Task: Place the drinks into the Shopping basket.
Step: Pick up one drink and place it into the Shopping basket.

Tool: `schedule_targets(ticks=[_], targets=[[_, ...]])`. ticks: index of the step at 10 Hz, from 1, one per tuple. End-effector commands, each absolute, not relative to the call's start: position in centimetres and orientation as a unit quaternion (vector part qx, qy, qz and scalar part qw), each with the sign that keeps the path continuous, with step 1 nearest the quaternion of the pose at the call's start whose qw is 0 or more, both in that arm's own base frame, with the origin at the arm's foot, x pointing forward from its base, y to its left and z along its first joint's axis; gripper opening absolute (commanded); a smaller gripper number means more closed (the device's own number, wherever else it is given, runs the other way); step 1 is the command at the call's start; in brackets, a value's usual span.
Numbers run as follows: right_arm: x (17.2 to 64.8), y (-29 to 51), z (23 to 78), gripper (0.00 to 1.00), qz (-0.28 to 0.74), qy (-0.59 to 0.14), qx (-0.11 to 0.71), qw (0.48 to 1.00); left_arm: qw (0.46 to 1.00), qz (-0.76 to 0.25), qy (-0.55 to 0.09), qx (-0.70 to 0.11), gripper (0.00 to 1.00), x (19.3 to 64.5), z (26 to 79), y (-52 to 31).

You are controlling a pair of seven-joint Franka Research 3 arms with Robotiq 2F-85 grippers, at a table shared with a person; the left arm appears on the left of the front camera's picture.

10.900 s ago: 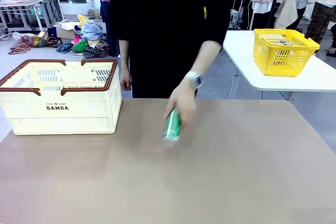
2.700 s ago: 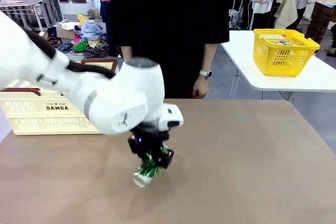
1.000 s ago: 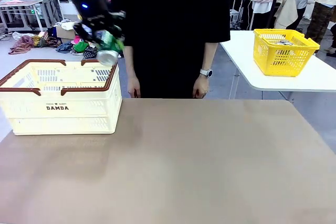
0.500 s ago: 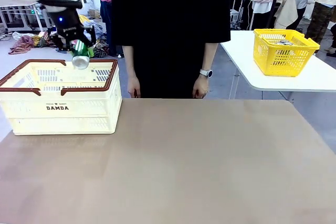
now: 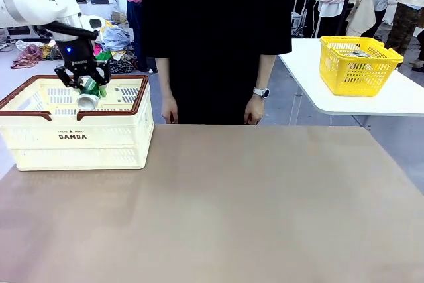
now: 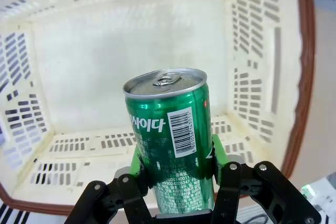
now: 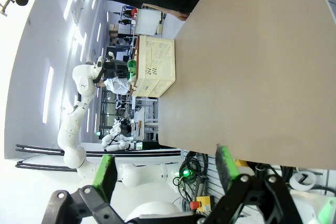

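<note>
So the left claw (image 5: 86, 89) is clenched on the green can (image 6: 169, 129). The can is tilted, tab end up, over the open top of the Shopping basket (image 5: 79, 144) at the far left corner of the surface (image 5: 265, 203). The right claw (image 7: 166, 162) is released, jaws wide, out past the surface's edge.

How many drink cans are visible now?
1: a slim green can with a silver top, clamped in the left gripper over the cream perforated basket. Others may hide behind it.
</note>
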State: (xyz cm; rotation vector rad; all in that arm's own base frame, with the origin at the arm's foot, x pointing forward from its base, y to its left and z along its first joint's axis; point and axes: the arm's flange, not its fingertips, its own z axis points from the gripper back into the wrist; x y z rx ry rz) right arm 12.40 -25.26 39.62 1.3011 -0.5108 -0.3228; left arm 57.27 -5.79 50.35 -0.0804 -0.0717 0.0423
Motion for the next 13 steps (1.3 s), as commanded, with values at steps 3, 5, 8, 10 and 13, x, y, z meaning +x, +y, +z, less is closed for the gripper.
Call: schedule_targets(ticks=[3, 5, 8, 10, 13], targets=[[11.9, -25.2, 39.9, 1.0, -0.141, -0.249, 0.597, 0.75, 0.999, 0.002, -0.038, -0.023, 0.0, 56.1, 44.9, -4.9], [11.9, -25.2, 39.9, 1.0, -0.141, -0.249, 0.597, 0.75, 1.0, 0.005, -0.022, -0.021, 0.0, 56.7, 42.8, -4.5], [11.9, -25.2, 39.9, 1.0, -0.141, -0.249, 0.597, 0.75, 1.0, 0.013, -0.015, -0.024, 0.0, 56.9, 41.3, -4.1], [11.9, -25.2, 39.9, 1.0, -0.141, -0.249, 0.597, 0.75, 0.999, 0.015, -0.015, -0.026, 0.0, 57.1, 41.1, -3.8], [11.9, -25.2, 39.9, 1.0, -0.141, -0.249, 0.597, 0.75, 0.999, 0.017, -0.016, -0.025, 0.0, 57.5, 40.9, -3.8]])
